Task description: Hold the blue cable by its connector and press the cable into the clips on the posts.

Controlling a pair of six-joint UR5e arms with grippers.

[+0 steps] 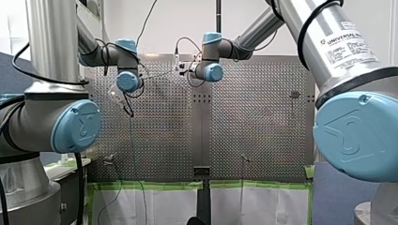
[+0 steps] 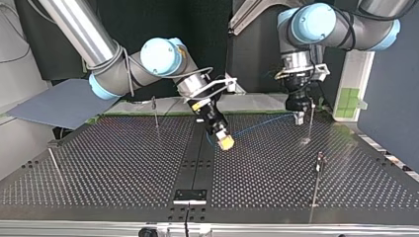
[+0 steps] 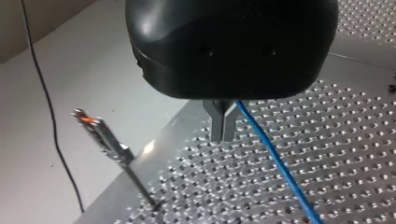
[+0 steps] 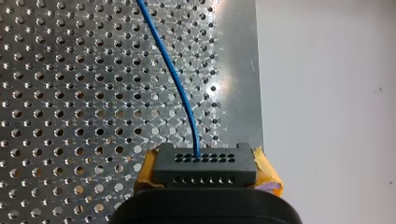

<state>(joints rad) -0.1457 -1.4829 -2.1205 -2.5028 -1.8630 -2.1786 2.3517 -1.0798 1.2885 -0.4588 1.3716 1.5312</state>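
Blue cable [image 4: 175,74], connector [image 4: 204,168] between right tool's [image 4: 205,171] yellow pads [image 4: 268,172]

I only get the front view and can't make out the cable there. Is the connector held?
Observer: Yes. The right wrist view shows my right gripper shut on the black connector, with the blue cable running out of it.
Operator: Where does it lead?
Observer: In the top view, across to my left gripper.
Operator: Clipped anywhere?
Observer: Not at the near post. In the left wrist view the cable passes on the gripper's other side from it.
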